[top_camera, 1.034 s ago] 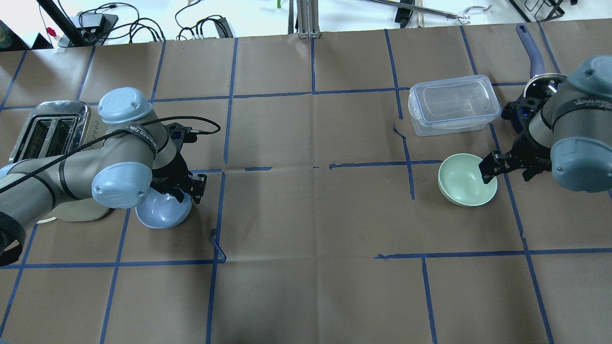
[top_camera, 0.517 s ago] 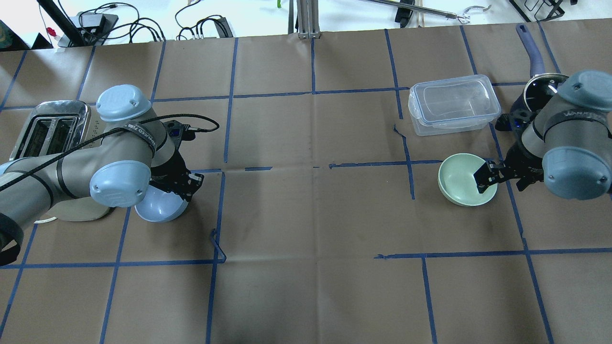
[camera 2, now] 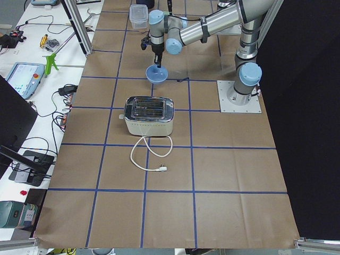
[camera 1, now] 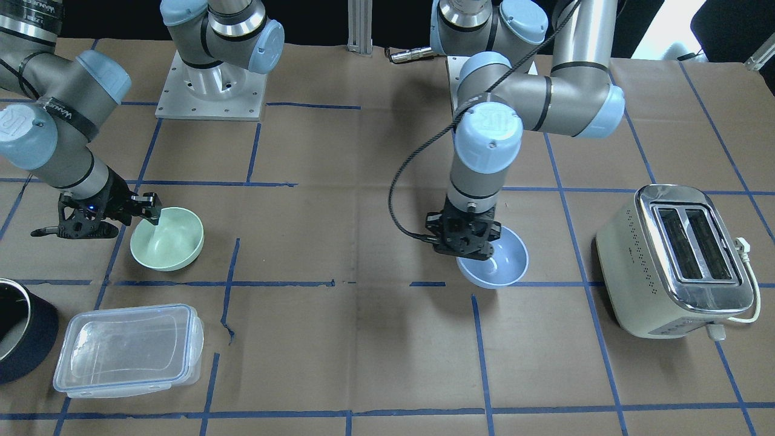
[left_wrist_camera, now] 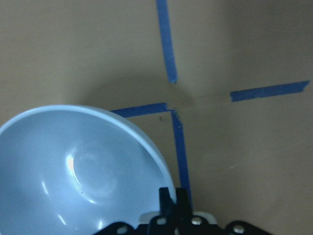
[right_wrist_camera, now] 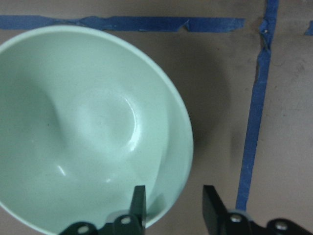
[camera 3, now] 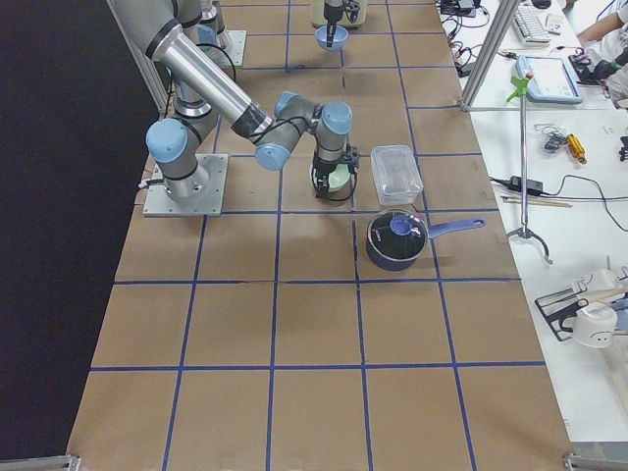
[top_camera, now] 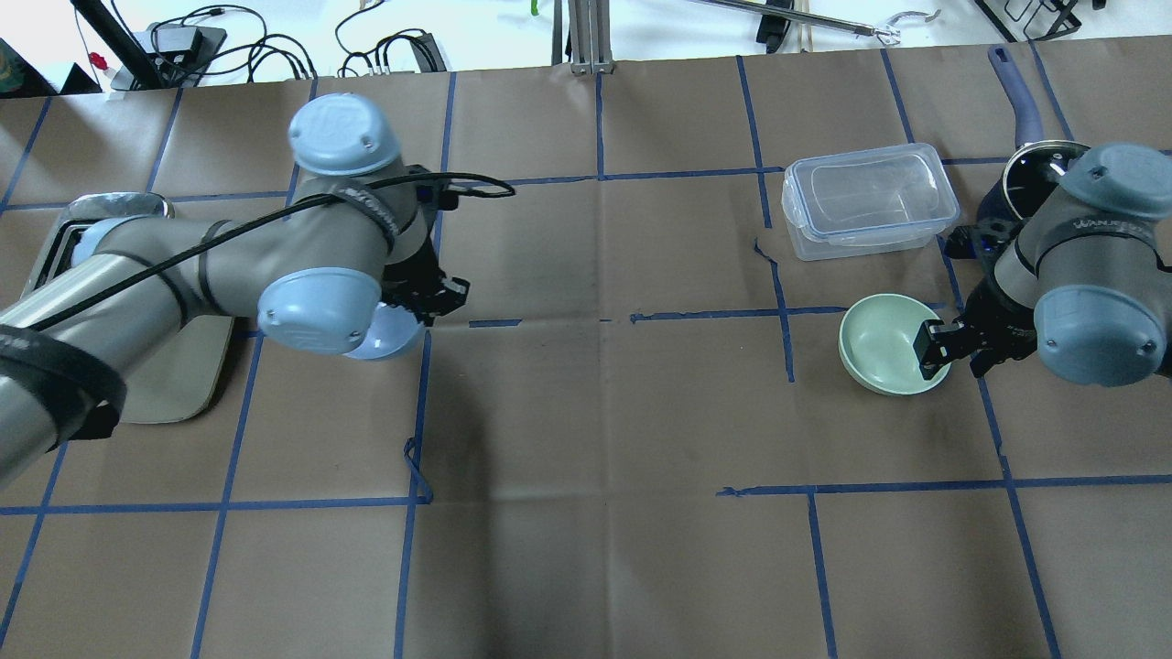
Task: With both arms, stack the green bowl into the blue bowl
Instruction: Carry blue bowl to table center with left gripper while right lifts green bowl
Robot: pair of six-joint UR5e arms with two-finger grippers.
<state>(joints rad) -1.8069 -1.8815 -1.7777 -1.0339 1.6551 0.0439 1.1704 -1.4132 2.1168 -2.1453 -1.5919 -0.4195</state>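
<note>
The pale blue bowl [top_camera: 392, 337] hangs off the table, pinched at its rim by my left gripper [top_camera: 432, 305], which is shut on it. The left wrist view shows the closed fingertips [left_wrist_camera: 168, 196] on the rim of the blue bowl [left_wrist_camera: 83, 171]; both also show in the front view, the gripper [camera 1: 465, 241] and the blue bowl [camera 1: 496, 261]. The mint-green bowl [top_camera: 881, 343] sits on the table at the right. My right gripper [top_camera: 952, 355] is open and low, one finger inside the green bowl [right_wrist_camera: 88, 122] and one outside its rim.
A clear lidded container [top_camera: 865, 201] stands just beyond the green bowl. A dark pot [top_camera: 1030, 165] with a blue handle is beyond my right wrist. A cream and chrome toaster [camera 1: 678, 260] stands at the left end, its cord [camera 2: 151, 156] trailing on the table.
My left arm has lifted the blue bowl and carried it away from the toaster, up and towards the table's middle. My right gripper has shifted slightly along the green bowl's rim.
</note>
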